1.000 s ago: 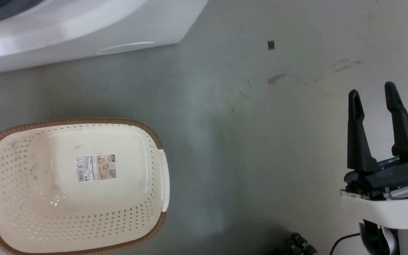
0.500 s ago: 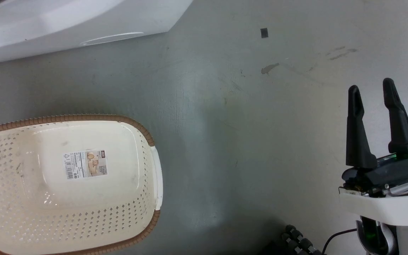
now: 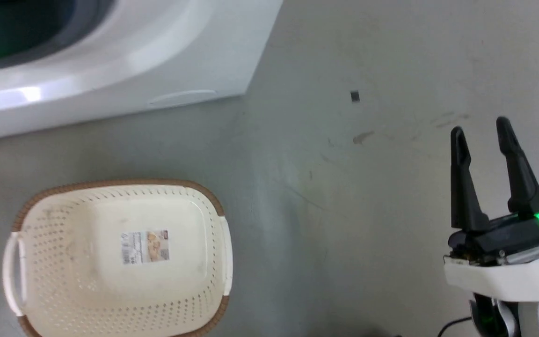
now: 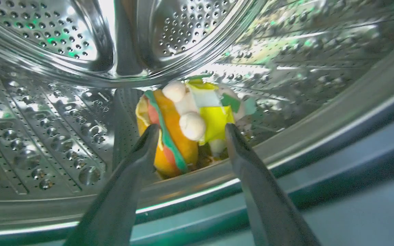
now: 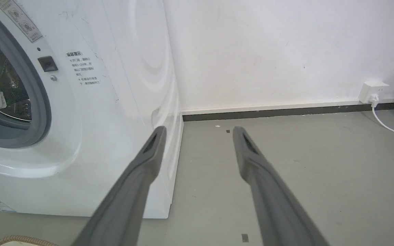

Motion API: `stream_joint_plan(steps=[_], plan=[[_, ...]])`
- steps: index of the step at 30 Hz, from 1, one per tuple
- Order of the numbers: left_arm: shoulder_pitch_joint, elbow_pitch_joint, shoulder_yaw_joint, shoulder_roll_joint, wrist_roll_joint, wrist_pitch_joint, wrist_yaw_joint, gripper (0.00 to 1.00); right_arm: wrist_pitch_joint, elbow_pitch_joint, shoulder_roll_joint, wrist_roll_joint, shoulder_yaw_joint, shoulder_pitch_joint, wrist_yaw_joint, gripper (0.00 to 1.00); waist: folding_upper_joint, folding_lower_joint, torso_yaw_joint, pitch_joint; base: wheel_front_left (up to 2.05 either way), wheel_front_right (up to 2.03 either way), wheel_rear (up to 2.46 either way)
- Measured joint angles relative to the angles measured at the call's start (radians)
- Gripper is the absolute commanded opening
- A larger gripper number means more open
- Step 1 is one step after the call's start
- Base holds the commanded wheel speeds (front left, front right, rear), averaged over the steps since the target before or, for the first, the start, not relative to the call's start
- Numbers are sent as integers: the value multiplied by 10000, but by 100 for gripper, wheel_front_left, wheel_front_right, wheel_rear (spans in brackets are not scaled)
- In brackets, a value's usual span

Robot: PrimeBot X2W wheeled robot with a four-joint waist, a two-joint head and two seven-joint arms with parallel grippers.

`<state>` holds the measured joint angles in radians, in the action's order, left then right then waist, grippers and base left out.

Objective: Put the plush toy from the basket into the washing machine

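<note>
Two dark fingers of our left gripper stand wide apart, and they squeeze nothing. The plush toy shows in the gap between the two tips, just past them. We cannot tell if a tip touches it. Our left arm reaches into the washing machine. The gripper points in over the grey ring at the mouth and a bit down at the shiny drum with its many small holes.

The toy lies low in the drum, close behind the front lip. Its orange striped part is on the left of the left wrist view and its yellow part is on the right.

Our right gripper is wide open too and holds nothing. It hangs over the grey floor, well apart from the toy and off to the right of the machine. In the right wrist view its fingers point at the white wall, with the machine's front on their left.

The basket sits on the floor in front of the machine, near it and not touching. We see right down to its bottom, where a label is stuck.
</note>
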<state>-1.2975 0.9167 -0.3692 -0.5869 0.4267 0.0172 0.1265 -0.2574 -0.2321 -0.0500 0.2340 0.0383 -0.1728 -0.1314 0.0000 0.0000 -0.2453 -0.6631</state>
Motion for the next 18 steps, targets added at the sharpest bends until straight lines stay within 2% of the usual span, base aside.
stream_joint_plan(steps=[6, 12, 18], plan=[[1562, -178, -293, 384, 732, -1235, 2, 100, 0, 151, 0, -359, -148, 584, 0, 100, 0, -1, 388, 1290, 0, 0, 0], [3426, -639, -462, 1200, 1285, -2077, -10, 100, 0, 380, -2, -683, -288, 1244, 0, 100, 0, -1, 848, 2700, 0, 0, 0], [5198, -2171, -474, 1881, 1229, -2662, -692, 100, 0, 616, -2, -706, -416, 1717, 0, 100, 0, -2, 1410, 3932, 0, 0, 0]])
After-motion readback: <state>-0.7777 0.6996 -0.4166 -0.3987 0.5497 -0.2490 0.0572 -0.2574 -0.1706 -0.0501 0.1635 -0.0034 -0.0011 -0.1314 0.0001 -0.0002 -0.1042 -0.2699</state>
